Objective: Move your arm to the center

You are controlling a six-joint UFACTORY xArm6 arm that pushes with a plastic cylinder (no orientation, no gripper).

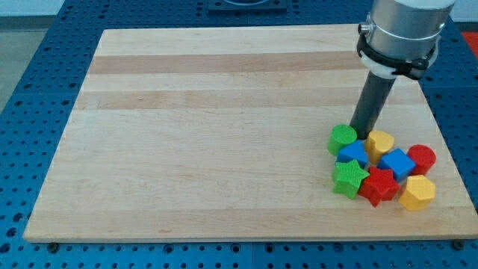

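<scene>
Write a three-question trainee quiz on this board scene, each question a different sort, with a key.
1. True or false: my tip sits at the middle of the wooden board.
2. Multiple choice: which block lies nearest my tip? A) green cylinder B) red cylinder C) red star
3. Fill in: the cluster holds two green, two blue, two red and two ____ blocks.

Key:
1. False; it is near the view's right edge, at the top of the cluster, between the green cylinder and a yellow block.
2. A
3. yellow; the second yellow block lies at the cluster's lower right.
</scene>
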